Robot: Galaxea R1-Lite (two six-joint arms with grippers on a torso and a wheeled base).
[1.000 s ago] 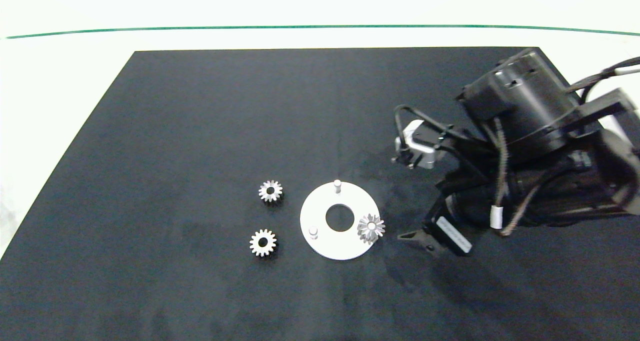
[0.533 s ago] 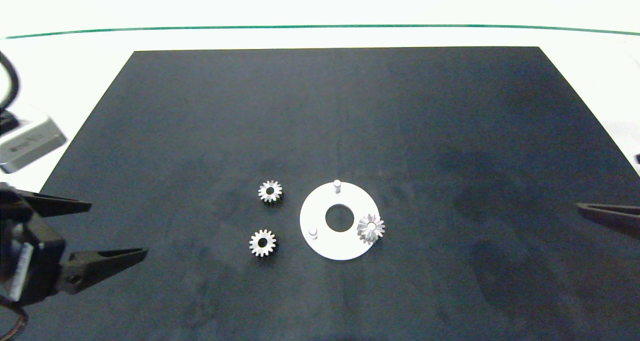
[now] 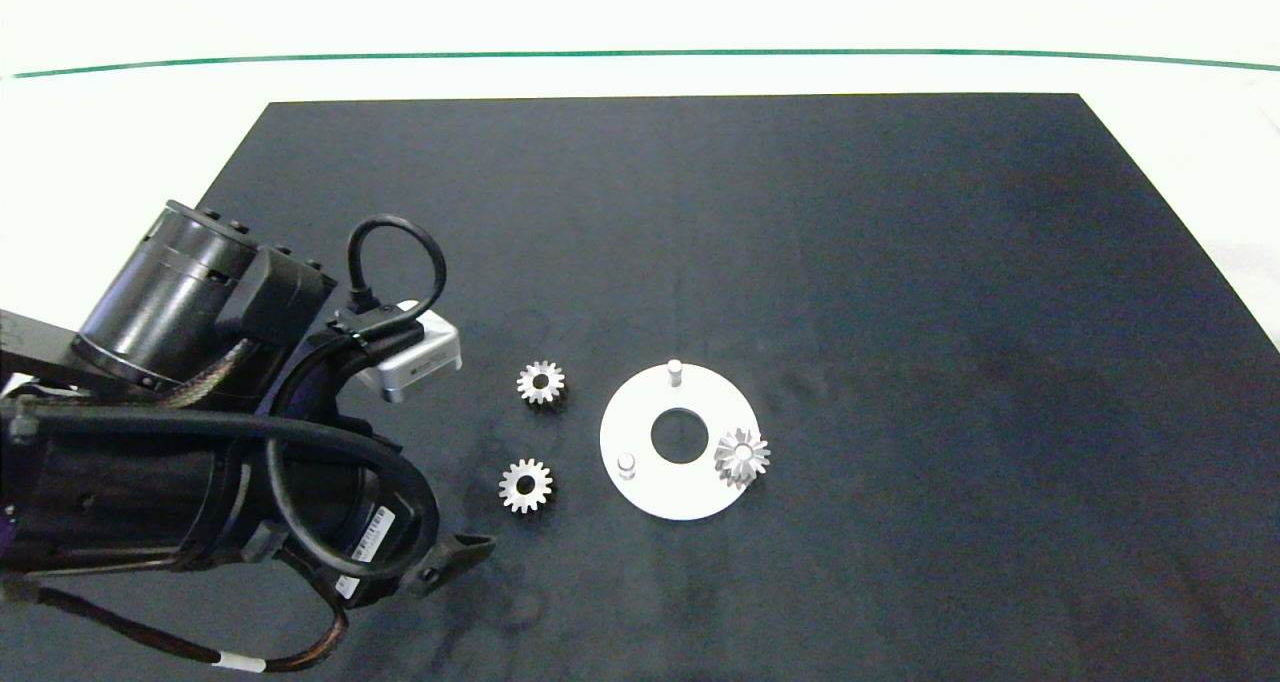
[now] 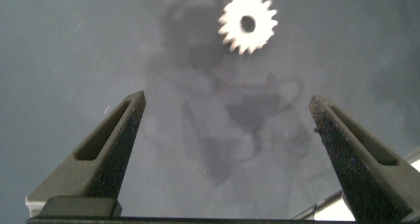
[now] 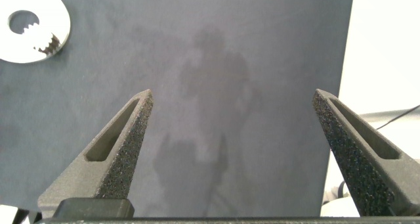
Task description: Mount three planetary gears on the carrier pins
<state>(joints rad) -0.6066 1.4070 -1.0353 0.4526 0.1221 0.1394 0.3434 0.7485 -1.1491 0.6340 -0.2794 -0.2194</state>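
Head view: one black mat (image 3: 700, 212), one white disc (image 3: 660, 487), three planetary gears, three carrier pins.
Left gripper (image 4: 230, 152) hangs over the mat's near-left part with fingers spread wide and empty, near the nearer loose gear (image 3: 526, 485); the right gripper (image 5: 233, 152), out of the head view, is likewise spread and empty. The farther loose gear (image 3: 541, 382) lies left of the disc. One gear (image 3: 742, 456) sits on the right pin; the far pin (image 3: 674, 370) and near-left pin (image 3: 627, 464) are bare.
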